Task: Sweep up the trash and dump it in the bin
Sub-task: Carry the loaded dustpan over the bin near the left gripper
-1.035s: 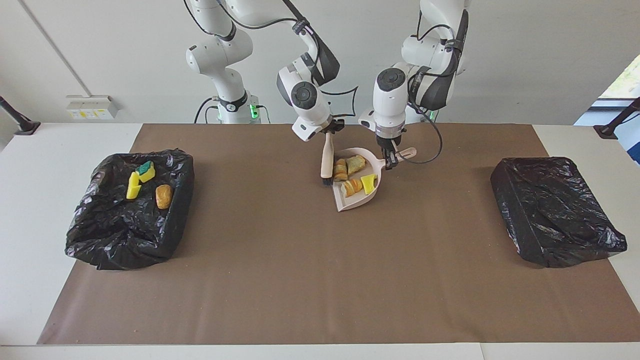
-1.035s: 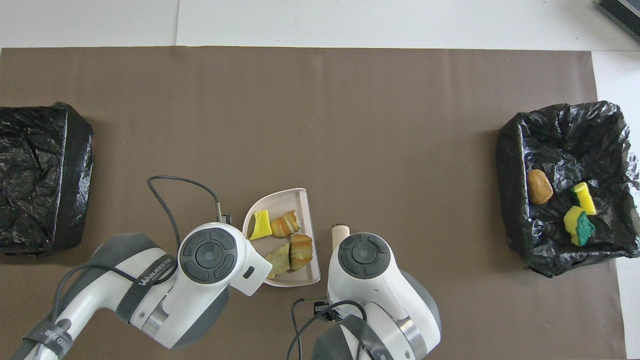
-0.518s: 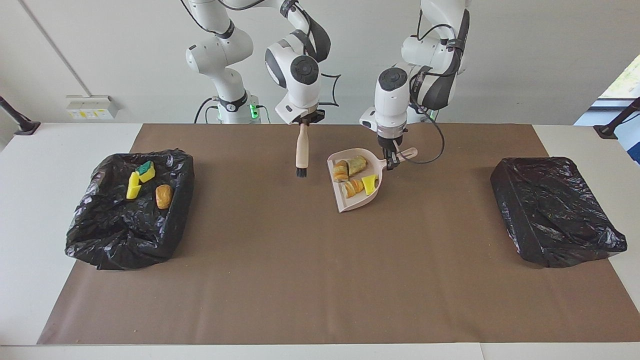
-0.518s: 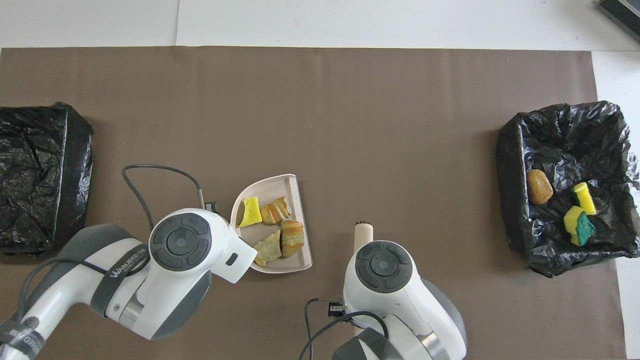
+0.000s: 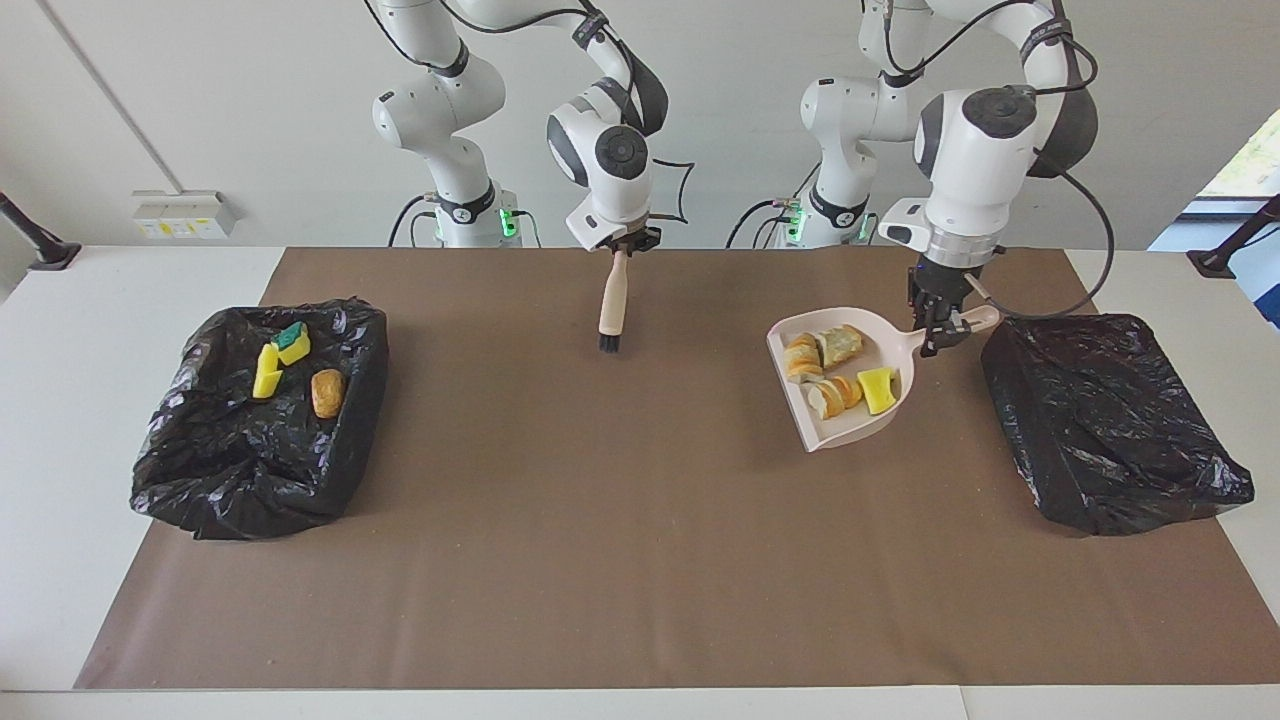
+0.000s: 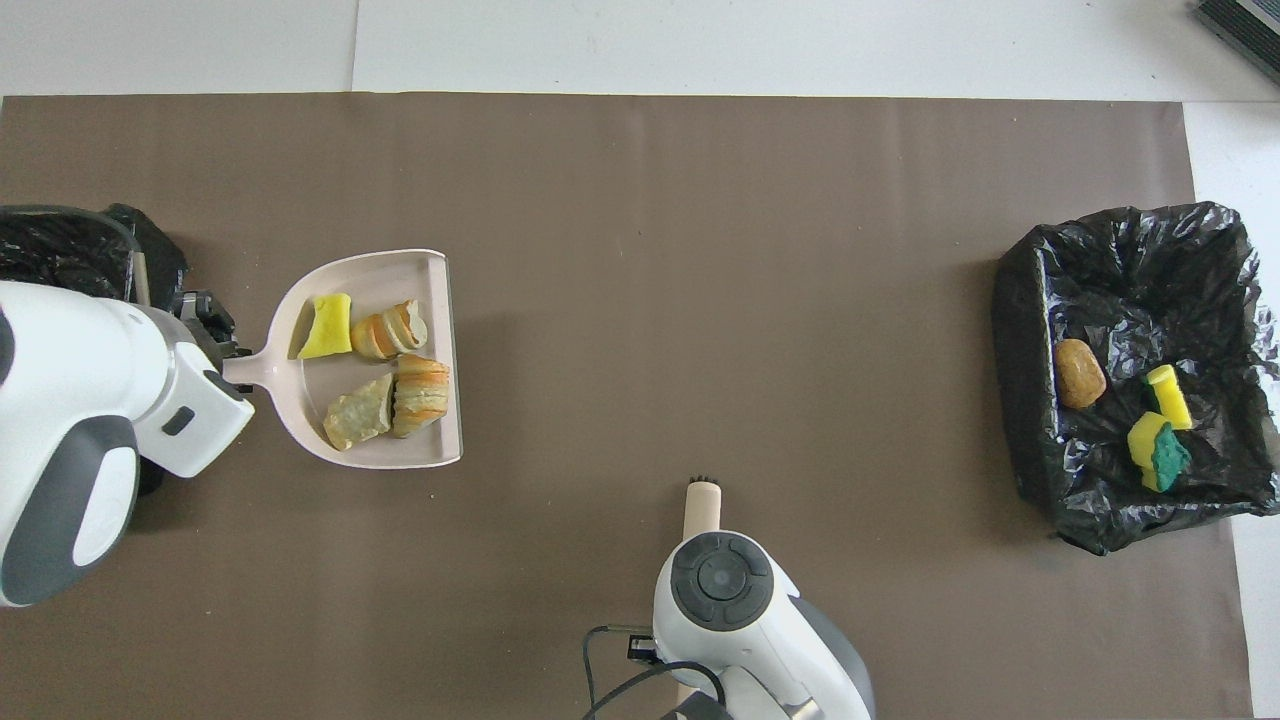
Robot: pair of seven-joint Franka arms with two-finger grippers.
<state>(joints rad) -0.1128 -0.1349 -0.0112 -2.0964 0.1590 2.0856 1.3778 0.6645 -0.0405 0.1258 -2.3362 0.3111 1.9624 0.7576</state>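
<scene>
My left gripper (image 5: 940, 325) is shut on the handle of the pale pink dustpan (image 5: 842, 428), holding it up over the brown mat beside the black-lined bin (image 5: 1100, 420) at the left arm's end of the table. Trash lies in the pan: a yellow sponge piece (image 5: 878, 389) and three bread-like chunks (image 5: 830, 396). From above, the dustpan (image 6: 380, 275) and its trash (image 6: 420, 395) show beside that bin (image 6: 150, 250). My right gripper (image 5: 622, 245) is shut on a wooden-handled brush (image 5: 611, 305), which hangs bristles down over the mat's middle.
A second black-lined bin (image 5: 250, 460) stands at the right arm's end. It holds a green-topped sponge (image 5: 292, 340), a yellow sponge piece (image 5: 265, 370) and a brown chunk (image 5: 327, 392). The brown mat (image 5: 600, 520) covers most of the table.
The left arm has lifted the loaded dustpan and carried it from the middle toward the bin at its own end. The right gripper has barely moved and still holds the brush.
</scene>
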